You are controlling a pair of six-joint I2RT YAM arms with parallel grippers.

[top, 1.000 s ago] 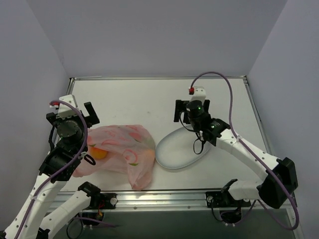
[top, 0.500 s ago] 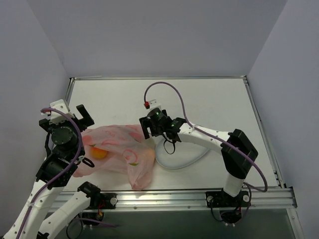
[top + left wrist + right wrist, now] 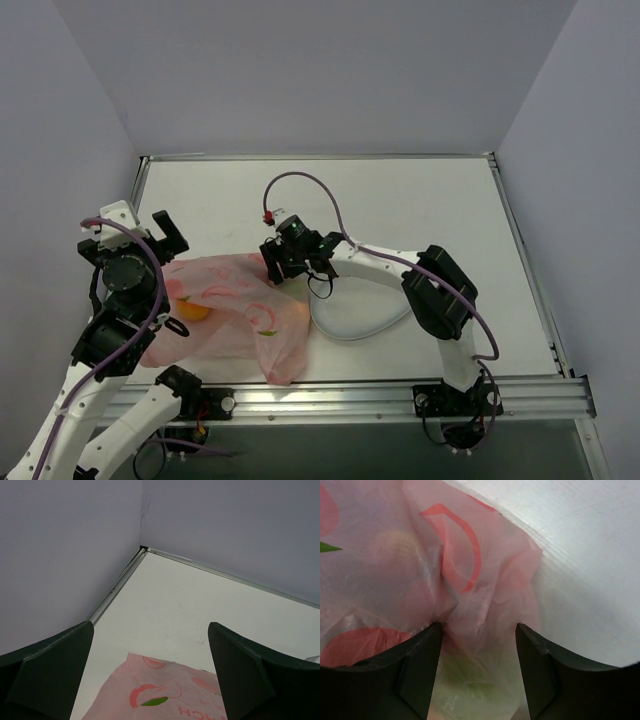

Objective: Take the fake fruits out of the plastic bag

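From above, a white table [image 3: 400, 195] sits between plain lilac walls [image 3: 300, 70]. The pink plastic bag [image 3: 245, 312] lies at the table's lower left, its right edge against the white plate [image 3: 368, 318]. One orange fruit [image 3: 193, 310] shows through the bag's left end; any other fruits are hidden inside. A second ago the right claw [image 3: 277, 264] hung over the plate's upper rim; it has swung left to the bag's upper edge. The left claw [image 3: 132, 235] has shifted slightly left and hangs above the bag's left end.

In the left wrist view, that claw is spread wide over bare table and the room's corner. Only the bag's printed top edge shows, cut off at the bottom.

In the right wrist view, the right claw is partly spread, with a crumpled fold of the bag between its tips, not pinched. Pale and green patches show through the plastic, too blurred to name.
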